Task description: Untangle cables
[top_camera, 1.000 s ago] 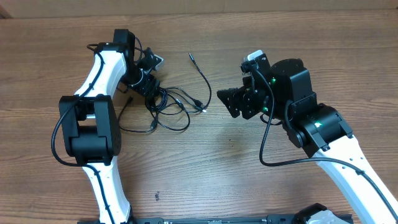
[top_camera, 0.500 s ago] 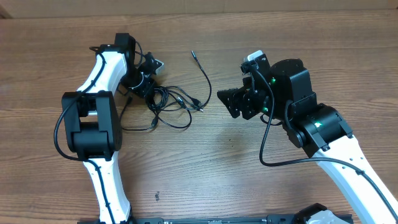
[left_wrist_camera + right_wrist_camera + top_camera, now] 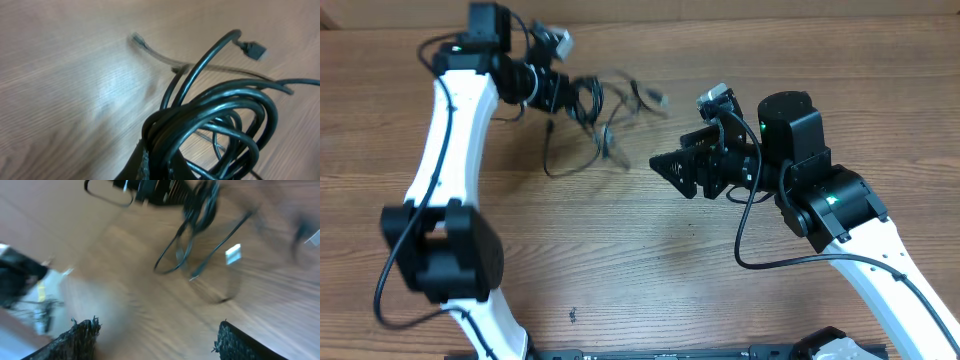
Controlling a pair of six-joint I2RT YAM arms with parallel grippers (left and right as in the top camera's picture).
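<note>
A bundle of tangled black cables (image 3: 588,110) hangs lifted off the wooden table at the back left, blurred by motion. My left gripper (image 3: 558,92) is shut on the thick coil of the cables (image 3: 210,125), which fills the left wrist view; a loose plug end (image 3: 252,48) sticks out at the upper right. My right gripper (image 3: 665,166) stands open a short way to the right of the cables, with nothing between its fingers (image 3: 82,337). In the right wrist view the cables (image 3: 195,225) dangle far ahead, above the table.
The wooden table (image 3: 640,270) stretches under both arms. The left arm's base (image 3: 560,353) stands at the front left and the right arm's body (image 3: 820,190) at the right. A light wall or board edge (image 3: 720,8) runs along the back.
My left gripper shut on the cable bundle and lifted it up and toward the back, dragging the loose ends off the table. My right gripper shifted slightly left toward the cables.
</note>
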